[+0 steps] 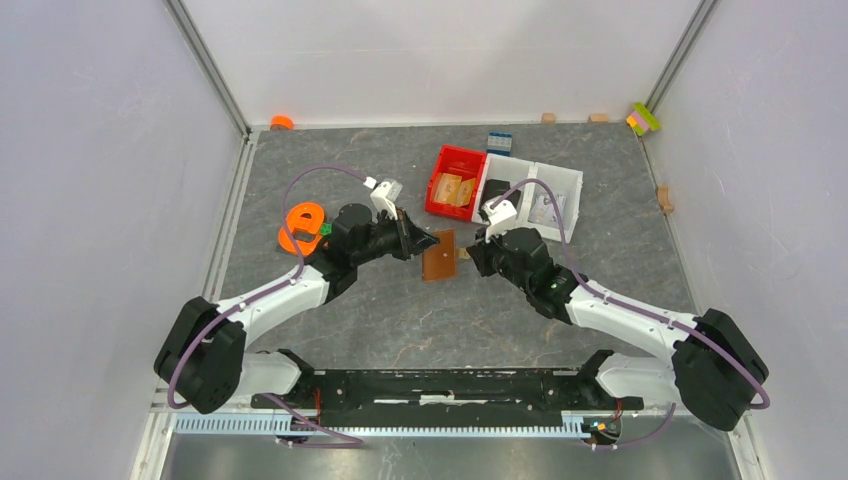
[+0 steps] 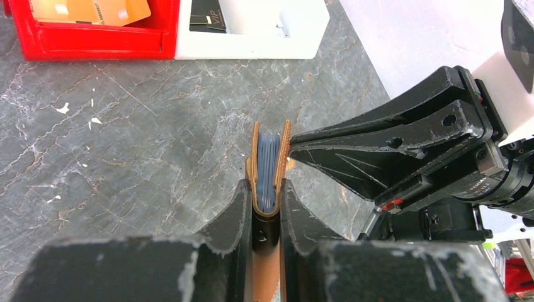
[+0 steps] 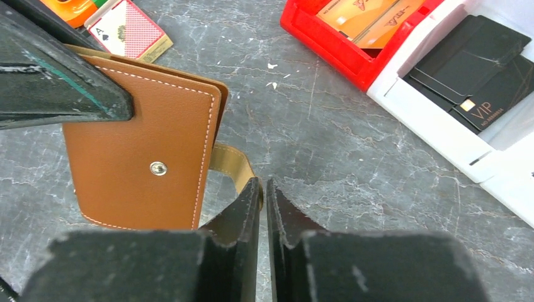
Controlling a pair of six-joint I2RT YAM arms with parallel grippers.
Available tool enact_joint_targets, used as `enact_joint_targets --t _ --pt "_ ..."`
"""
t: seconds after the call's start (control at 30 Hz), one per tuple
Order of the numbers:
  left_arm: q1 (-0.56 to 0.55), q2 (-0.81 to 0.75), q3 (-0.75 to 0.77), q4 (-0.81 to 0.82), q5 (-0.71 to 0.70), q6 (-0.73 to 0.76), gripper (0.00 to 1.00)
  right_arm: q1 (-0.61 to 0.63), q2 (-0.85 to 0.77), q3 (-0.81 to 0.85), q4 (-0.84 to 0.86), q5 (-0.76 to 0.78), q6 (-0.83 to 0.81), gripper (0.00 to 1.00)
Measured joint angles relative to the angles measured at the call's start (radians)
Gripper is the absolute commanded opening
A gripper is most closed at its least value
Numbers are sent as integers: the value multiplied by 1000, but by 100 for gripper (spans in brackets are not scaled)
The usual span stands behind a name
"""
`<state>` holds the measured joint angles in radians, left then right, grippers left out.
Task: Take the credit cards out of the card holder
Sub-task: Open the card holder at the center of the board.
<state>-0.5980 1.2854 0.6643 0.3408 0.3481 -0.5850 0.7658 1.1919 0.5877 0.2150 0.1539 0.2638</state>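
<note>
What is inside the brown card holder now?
Pale blue card edges show between the card holder's leather sides. Their faces and number are covered by the leather.

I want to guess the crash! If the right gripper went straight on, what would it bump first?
Probably the brown card holder, whose strap tab the right gripper pinches; depth is unclear.
</note>
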Motion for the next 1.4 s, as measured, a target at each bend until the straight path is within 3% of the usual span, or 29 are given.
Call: enact_joint_targets --t 0.1,0.27,0.37,0.43,0.67,0.97,1.13,1.2,1.33,1.4 --pt "0 0 0 -3 0 0 6 0 0 0 0 -21 0 0" --pt "0 0 0 -5 -6 1 7 0 0 0 0 -30 2 2" --pt "0 1 0 -10 -8 1 6 0 0 0 0 -30 8 37" --pt "0 3 0 -12 -8 2 7 0 0 0 1 -33 18 52" --pt "0 3 0 -17 -9 4 8 0 16 9 -8 -44 19 56" --pt "0 2 0 -17 -9 5 9 0 42 20 -14 -72 19 27" --pt "0 2 0 -17 -11 5 10 0 50 20 -14 -95 21 0" --pt "0 1 0 -17 -12 6 16 0 51 20 -14 -101 27 0" --pt "0 1 0 -28 -36 9 41 0 51 20 -14 -101 31 0" --pt "0 10 11 -61 -60 14 47 0 51 20 -15 -101 33 0"
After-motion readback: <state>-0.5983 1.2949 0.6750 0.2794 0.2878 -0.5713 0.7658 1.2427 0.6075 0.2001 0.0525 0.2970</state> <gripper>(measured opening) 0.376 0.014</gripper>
